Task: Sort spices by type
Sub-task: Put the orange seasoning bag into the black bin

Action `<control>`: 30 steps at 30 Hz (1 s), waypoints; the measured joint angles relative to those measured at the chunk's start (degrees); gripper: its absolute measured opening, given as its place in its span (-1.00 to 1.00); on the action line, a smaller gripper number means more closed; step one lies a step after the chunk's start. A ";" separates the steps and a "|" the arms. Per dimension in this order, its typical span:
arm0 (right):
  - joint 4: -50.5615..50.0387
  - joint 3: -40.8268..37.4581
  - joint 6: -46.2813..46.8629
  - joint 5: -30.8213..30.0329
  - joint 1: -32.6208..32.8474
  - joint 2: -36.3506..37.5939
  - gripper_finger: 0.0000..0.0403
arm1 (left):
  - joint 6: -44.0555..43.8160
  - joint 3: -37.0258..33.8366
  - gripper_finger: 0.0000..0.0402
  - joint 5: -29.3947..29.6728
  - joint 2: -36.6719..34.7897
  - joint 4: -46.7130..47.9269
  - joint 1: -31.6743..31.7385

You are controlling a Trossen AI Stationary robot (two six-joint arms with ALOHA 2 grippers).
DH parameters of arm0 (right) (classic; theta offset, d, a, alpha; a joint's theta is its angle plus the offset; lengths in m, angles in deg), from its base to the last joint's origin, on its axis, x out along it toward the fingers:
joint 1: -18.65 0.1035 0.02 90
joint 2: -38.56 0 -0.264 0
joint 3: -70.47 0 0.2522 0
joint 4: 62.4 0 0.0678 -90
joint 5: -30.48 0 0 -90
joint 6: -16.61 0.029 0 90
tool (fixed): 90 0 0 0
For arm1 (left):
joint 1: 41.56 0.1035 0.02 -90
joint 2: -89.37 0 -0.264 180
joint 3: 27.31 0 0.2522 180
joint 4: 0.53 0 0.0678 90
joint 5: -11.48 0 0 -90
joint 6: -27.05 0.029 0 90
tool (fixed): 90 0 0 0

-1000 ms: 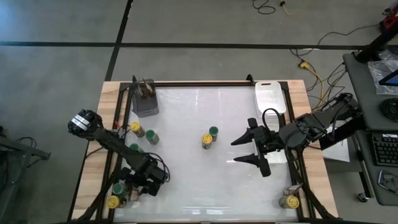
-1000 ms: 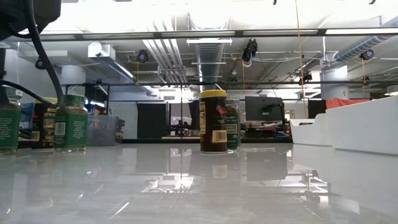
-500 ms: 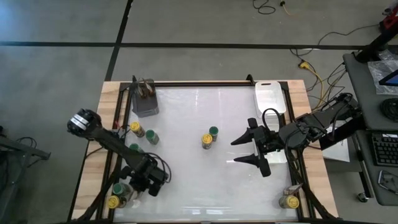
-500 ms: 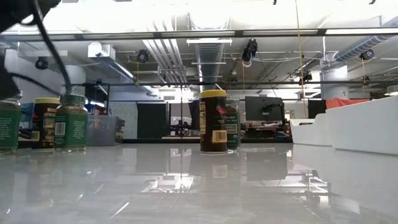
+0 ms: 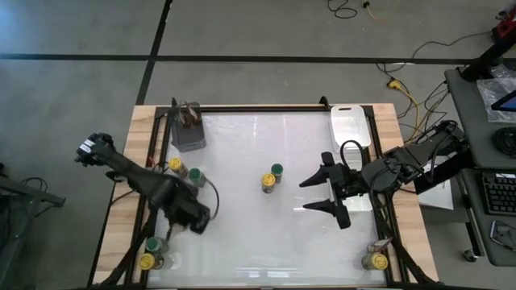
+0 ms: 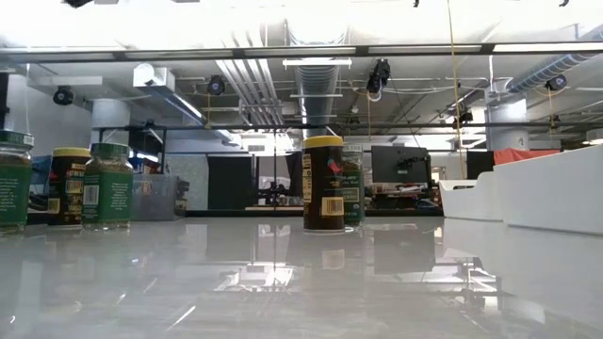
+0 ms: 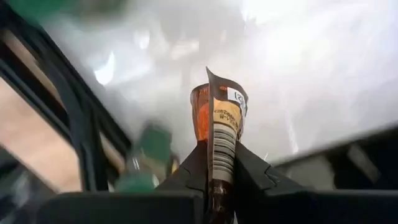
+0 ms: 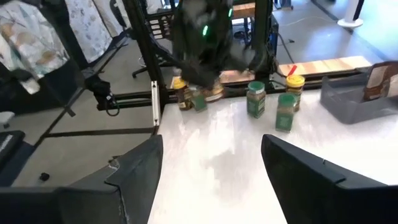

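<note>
Left gripper clamps a packet — two jars below it at counter corner; right gripper spread wide.

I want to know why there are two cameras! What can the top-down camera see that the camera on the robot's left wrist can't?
Only the high view shows the open right gripper, the grey bin of packets, the white tray and the jar pair mid-table. Only the left wrist view shows the left gripper's fingers clamped on a packet with a barcode label. Both show the white table and a green-lidded jar nearby.
</note>
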 joint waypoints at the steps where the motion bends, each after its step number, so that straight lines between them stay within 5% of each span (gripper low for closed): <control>1: 0.07 0.00 -0.42 -1.01 0.00 0.00 0.34 | 0.01 1.29 -0.90 2.78 -0.86 2.12 1.28; 6: 0.02 -0.02 -3.48 -9.20 -0.03 1.56 0.36 | 4.90 4.15 -0.90 11.36 -4.94 7.09 9.98; 13: -0.17 -0.02 -8.18 -15.24 -0.04 7.07 0.33 | 21.24 2.29 -0.90 12.77 -10.61 8.40 31.38; 23: -7.32 -0.02 -8.08 -16.23 -3.14 10.67 0.38 | 48.79 0.64 -0.89 7.25 -9.89 8.44 69.61; 30: -11.91 -0.02 -11.81 -15.09 -8.35 10.76 0.41 | 58.40 0.59 -0.89 5.13 -2.17 7.97 82.25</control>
